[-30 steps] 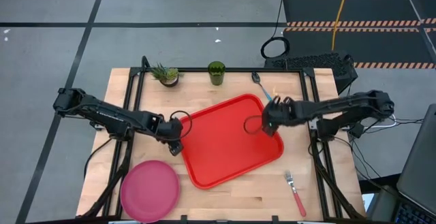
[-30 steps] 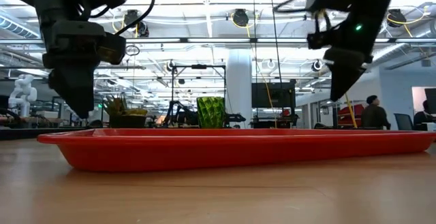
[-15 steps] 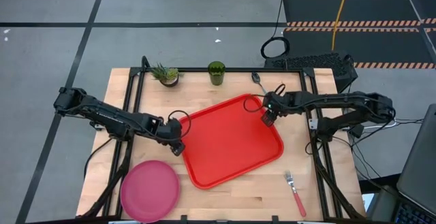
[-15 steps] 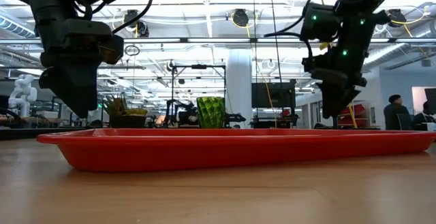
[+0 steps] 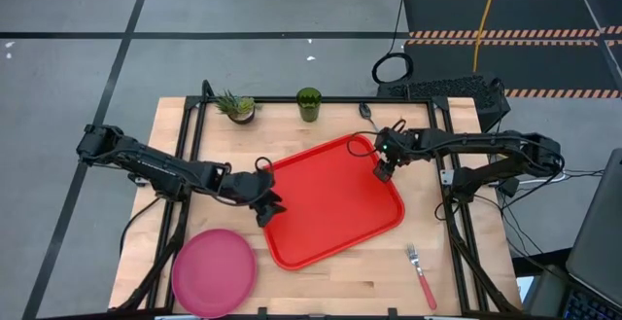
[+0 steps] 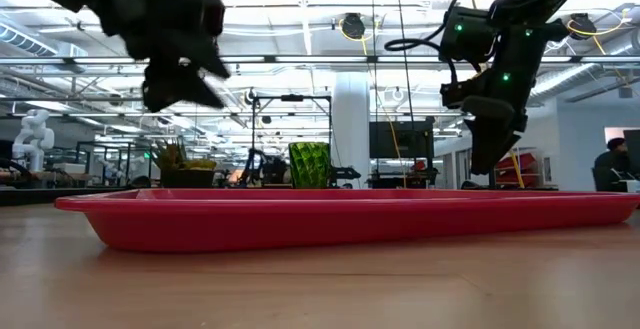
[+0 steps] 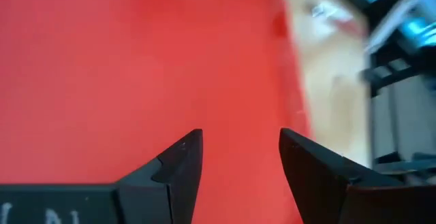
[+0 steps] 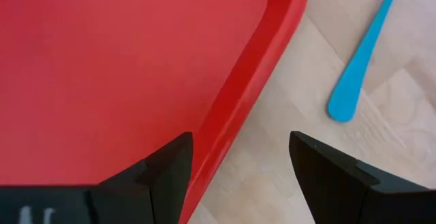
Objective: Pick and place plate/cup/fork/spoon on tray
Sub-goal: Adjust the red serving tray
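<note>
The red tray point(image 5: 330, 203) lies in the middle of the table, turned at a slant. My left gripper point(image 5: 272, 210) hangs open and empty over the tray's left edge; in the left wrist view point(image 7: 238, 163) it shows red tray below its fingers. My right gripper point(image 5: 382, 171) hangs open and empty over the tray's far right rim point(image 8: 259, 94), close to the spoon's blue handle point(image 8: 361, 67). The spoon point(image 5: 372, 121) lies beyond the tray's far right corner. The pink plate point(image 5: 214, 271) lies at the near left. The fork point(image 5: 424, 275) lies at the near right. The green cup point(image 5: 309, 103) stands at the far edge.
A small potted plant point(image 5: 236, 106) stands at the far edge, left of the cup. Black frame bars point(image 5: 194, 125) run along the table's left and right sides. Bare wood point(image 5: 340, 276) shows between the plate and the fork, near the front edge.
My left gripper has gone toward the table's right edge, over the tray's left edge, and has risen and tipped toward level. My right gripper has moved toward the far right corner of the tray and gone down, then kept still.
</note>
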